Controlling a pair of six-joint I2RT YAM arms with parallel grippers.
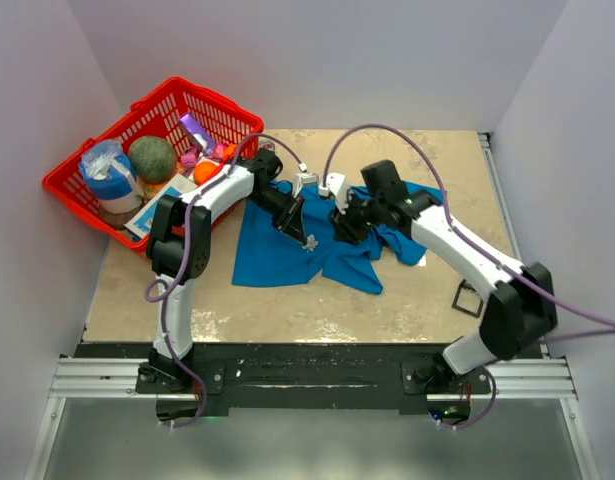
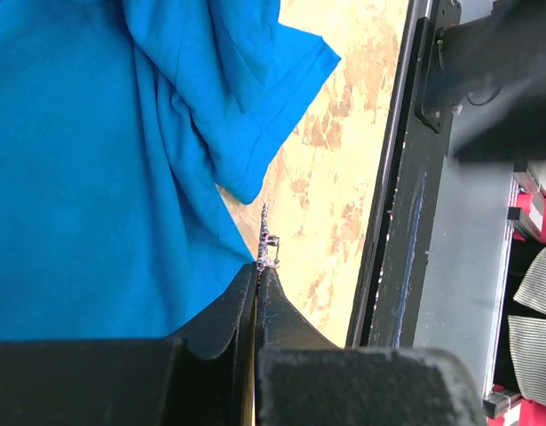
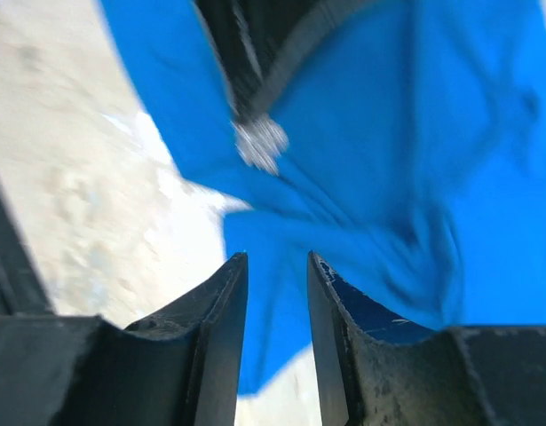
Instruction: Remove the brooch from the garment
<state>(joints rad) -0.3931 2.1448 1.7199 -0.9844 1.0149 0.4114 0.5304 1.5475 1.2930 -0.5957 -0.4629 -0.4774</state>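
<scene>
Left end effector (image 2: 257, 275) pinches the brooch (image 2: 266, 238) at its tips; right end effector (image 3: 277, 266) spread over the garment (image 3: 406, 169).

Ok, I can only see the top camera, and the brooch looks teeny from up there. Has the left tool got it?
Observer: Yes. Its wrist camera shows the left tool pinched shut on the brooch, which sticks out edge-on past the tips.
Operator: Is it off the shirt?
Observer: I can't tell. In that view the brooch sits right beside the shirt's edge, with bare table behind it.
Operator: And the right tool?
Observer: Its own camera shows it open, with blue shirt showing beyond the gap.
</scene>
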